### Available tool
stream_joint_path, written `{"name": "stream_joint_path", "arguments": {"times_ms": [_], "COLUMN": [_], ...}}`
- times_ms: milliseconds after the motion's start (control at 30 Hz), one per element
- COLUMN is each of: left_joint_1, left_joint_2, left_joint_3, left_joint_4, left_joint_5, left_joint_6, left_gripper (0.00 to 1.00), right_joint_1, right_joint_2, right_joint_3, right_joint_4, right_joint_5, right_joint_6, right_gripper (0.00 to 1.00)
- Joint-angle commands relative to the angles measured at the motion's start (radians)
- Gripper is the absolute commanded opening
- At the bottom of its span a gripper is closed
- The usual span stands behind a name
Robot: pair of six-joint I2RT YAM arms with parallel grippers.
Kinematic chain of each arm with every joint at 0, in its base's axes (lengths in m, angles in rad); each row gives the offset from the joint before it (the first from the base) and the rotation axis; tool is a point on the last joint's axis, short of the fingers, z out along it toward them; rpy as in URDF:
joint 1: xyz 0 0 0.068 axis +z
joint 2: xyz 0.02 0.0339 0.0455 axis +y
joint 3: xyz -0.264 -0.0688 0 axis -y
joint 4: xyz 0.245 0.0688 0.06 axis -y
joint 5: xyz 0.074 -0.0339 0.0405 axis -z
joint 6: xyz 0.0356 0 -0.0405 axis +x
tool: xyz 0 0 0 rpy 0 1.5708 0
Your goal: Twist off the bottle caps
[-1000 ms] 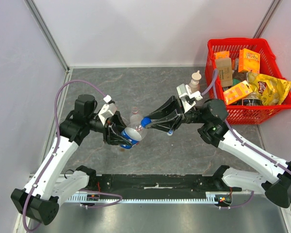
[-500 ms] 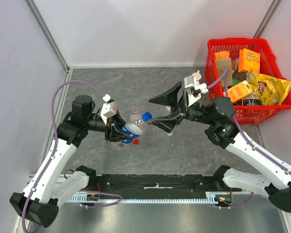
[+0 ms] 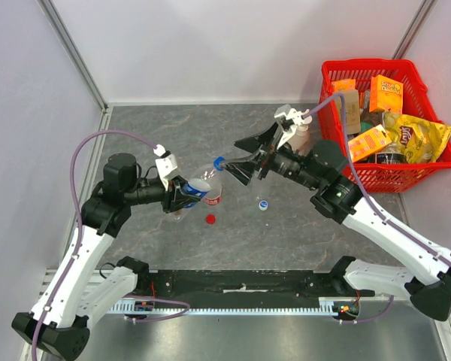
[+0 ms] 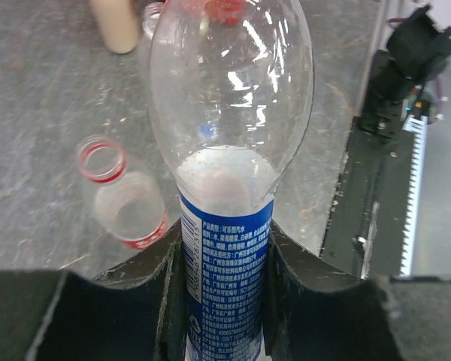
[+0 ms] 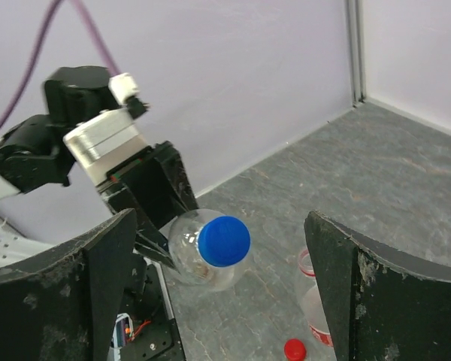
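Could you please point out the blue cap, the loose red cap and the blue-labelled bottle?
blue cap [image 5: 224, 241]: right wrist view, top face.
loose red cap [image 3: 209, 219]: top view, centre.
blue-labelled bottle [image 4: 225, 256]: left wrist view, label.

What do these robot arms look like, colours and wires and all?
The left arm and right arm are white shells with black joints. A purple cable loops along each. The left gripper and right gripper are black, wedge-fingered, with a white block behind them.

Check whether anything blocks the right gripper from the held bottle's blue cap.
Nothing visible does. The right gripper is open, facing the blue cap across bare air; the left gripper holds the Pepsi bottle toward it.
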Motion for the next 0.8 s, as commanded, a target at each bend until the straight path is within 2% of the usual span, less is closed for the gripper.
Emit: {"name": "stream_joint_path", "arguments": {"times_ms": [0,333,600,767], "left_joint_1": [0.003,-0.002,-0.017,-0.030], "left_joint_2": [-0.050,-0.061,-0.023,-0.017], "left_joint_3": [0.004,0.044,0.069,0.064], "left_joint_4": [0.028,-0.004,-0.038,-0.038], "left_joint_5": [-0.157,-0.347,-0.492,-0.524], "left_joint_6": [-0.019,-0.029,-0.023,-0.012], "left_gripper": [0.32,0.32,0.32,0.32], "right_joint_1": [0.001,0.001,0.001,-0.001], "right_joint_2": [0.054,0.156,0.263,0.329], "right_joint_3": [0.084,0.155,0.242,0.286], "right_joint_4": [-0.076,-0.073,-0.118,-0.162], "right_joint_5": [0.082,0.026,-0.016,0.021], "right_joint_6": [0.043,0.161,0.202,0.185], "right_gripper": [0.98,0.98,0.85,0.84]}}
